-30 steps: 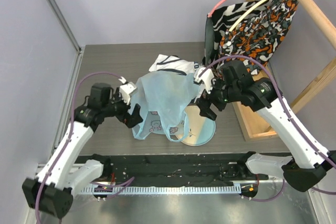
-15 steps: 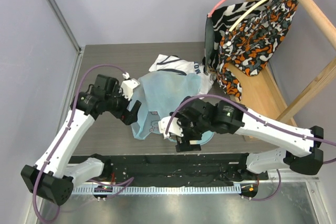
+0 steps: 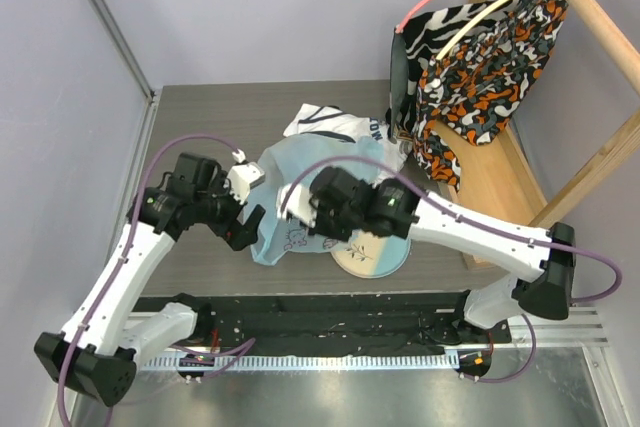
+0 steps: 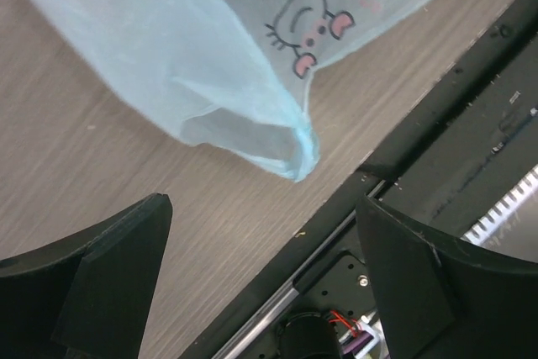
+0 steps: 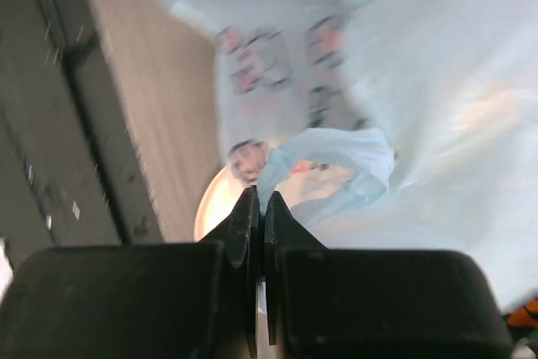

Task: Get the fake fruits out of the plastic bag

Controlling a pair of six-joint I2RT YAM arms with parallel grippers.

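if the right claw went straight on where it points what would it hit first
Most likely the plastic bag: its bunched strap is pinched in the shut right claw, and more of the bag lies just beyond.

Soft, even light from overhead; one wrist view is crisp, the other smeared.

In the top view the light is diffuse and white. The surface [image 3: 210, 117] carries only faint shadows under the arms, and the metal sill [image 3: 400, 397] at the near edge gives off a pale glare. In the left wrist view the plastic bag [image 4: 210, 65] print and the wood grain are sharp, while the left fingers [image 4: 101, 283] are dark, soft-edged shapes. In the right wrist view the bag is washed out and its prints are streaked with blur. The right fingers [image 5: 242, 233] are nearly black.
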